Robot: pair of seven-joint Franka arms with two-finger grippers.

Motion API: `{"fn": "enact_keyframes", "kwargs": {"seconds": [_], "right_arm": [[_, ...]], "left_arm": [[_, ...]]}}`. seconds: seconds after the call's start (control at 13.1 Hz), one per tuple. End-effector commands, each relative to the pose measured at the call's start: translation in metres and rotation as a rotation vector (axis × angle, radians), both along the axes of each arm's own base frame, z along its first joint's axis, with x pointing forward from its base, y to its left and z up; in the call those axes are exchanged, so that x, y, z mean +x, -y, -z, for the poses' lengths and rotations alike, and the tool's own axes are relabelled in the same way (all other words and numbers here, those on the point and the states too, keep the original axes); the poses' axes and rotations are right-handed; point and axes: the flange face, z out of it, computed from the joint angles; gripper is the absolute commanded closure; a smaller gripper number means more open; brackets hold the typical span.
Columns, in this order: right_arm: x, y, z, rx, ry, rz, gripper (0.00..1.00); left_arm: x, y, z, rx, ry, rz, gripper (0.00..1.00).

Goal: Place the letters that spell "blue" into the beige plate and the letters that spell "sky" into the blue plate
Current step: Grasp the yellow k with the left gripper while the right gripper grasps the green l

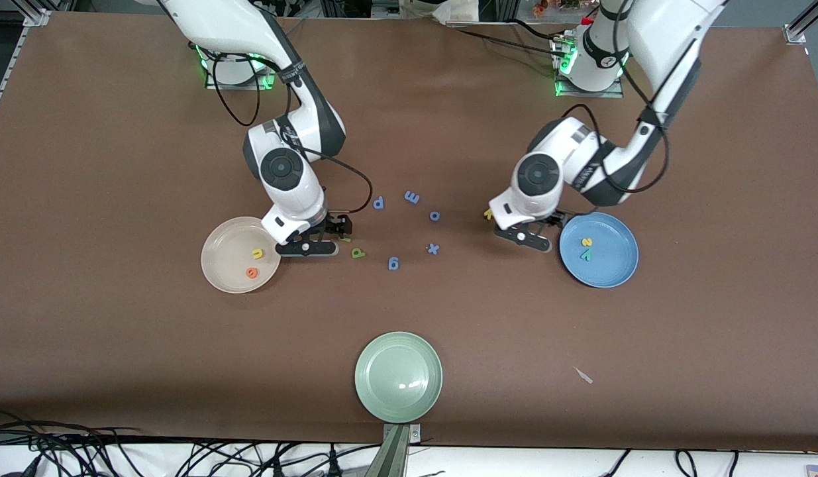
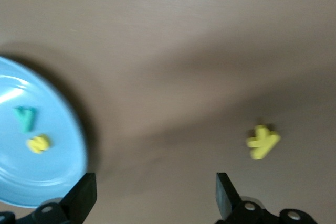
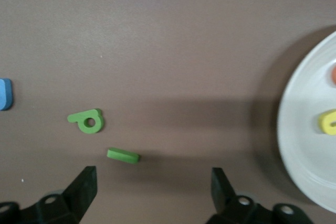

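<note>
Plates sitting well apart on the brown table (image 1: 117, 344). Beige plate (image 1: 224, 271) lying toward the right arm's end, holding the yellow u (image 1: 257, 253) and the orange e (image 1: 251, 272). Blue plate (image 1: 614, 268) lying toward the left arm's end, holding the yellow s (image 1: 587, 242) and the teal y (image 1: 585, 255).

Right gripper (image 1: 307, 248) hanging low just beside the beige plate's rim, fingers spread wide, holding nothing. Light green l (image 3: 123, 155) lying flat on the table near those fingers (image 3: 84, 184), with the olive-green b (image 1: 357, 252) close by.

Left gripper (image 1: 522, 237) hanging low just beside the blue plate's rim, fingers (image 2: 81, 195) spread wide, holding nothing. Yellow k (image 2: 262, 141) lying on the bare table near it.

Blue letters (image 1: 412, 197) resting loose between the two arms. Pale green plate (image 1: 375, 391) sitting alone near the table's front edge, with lots of bare brown room around it. Cables (image 1: 84, 454) hanging below that edge.
</note>
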Motion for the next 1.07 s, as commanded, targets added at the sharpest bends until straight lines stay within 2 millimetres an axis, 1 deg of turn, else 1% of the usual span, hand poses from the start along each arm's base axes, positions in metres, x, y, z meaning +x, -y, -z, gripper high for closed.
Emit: {"fn": "enact_keyframes", "kwargs": {"seconds": [0.0,0.08,0.15,0.3,0.38,0.46,0.53,0.61,0.68,0.76,0.84,0.99], "right_arm": [[0.004,-0.01,0.019,0.012,0.03,0.03,0.06],[-0.002,-0.019,0.026,0.015,0.038,0.042,0.06],[-0.009,-0.029,0.034,0.014,0.042,0.041,0.06],[-0.01,-0.03,0.035,0.015,0.044,0.05,0.06],[-0.01,-0.03,0.036,0.015,0.044,0.051,0.06],[-0.011,-0.029,0.04,0.013,0.044,0.051,0.07],[-0.012,-0.029,0.044,0.014,0.048,0.049,0.08],[-0.014,-0.027,0.047,0.014,0.052,0.05,0.12],[-0.017,-0.027,0.054,0.012,0.05,0.047,0.17],[-0.017,-0.026,0.055,0.013,0.054,0.047,0.21],[-0.018,-0.026,0.057,0.014,0.056,0.046,0.23],[-0.026,-0.028,0.065,0.011,0.056,0.038,0.26]], "left_arm": [[-0.015,0.006,0.022,-0.036,0.02,-0.047,0.0],[-0.024,0.008,0.036,-0.055,0.026,-0.068,0.0],[-0.029,0.008,0.044,-0.076,0.038,-0.077,0.0],[-0.032,0.012,0.052,-0.107,0.054,-0.095,0.0],[-0.033,0.017,0.054,-0.11,0.059,-0.118,0.0],[-0.037,0.028,0.054,-0.123,0.073,-0.125,0.0],[-0.039,0.032,0.056,-0.13,0.077,-0.137,0.0],[-0.041,0.035,0.058,-0.13,0.08,-0.152,0.0],[-0.048,0.045,0.06,-0.132,0.079,-0.153,0.0],[-0.052,0.052,0.062,-0.137,0.083,-0.155,0.02],[-0.054,0.052,0.067,-0.142,0.08,-0.155,0.09],[-0.053,0.053,0.068,-0.135,0.097,-0.117,0.34]]}}
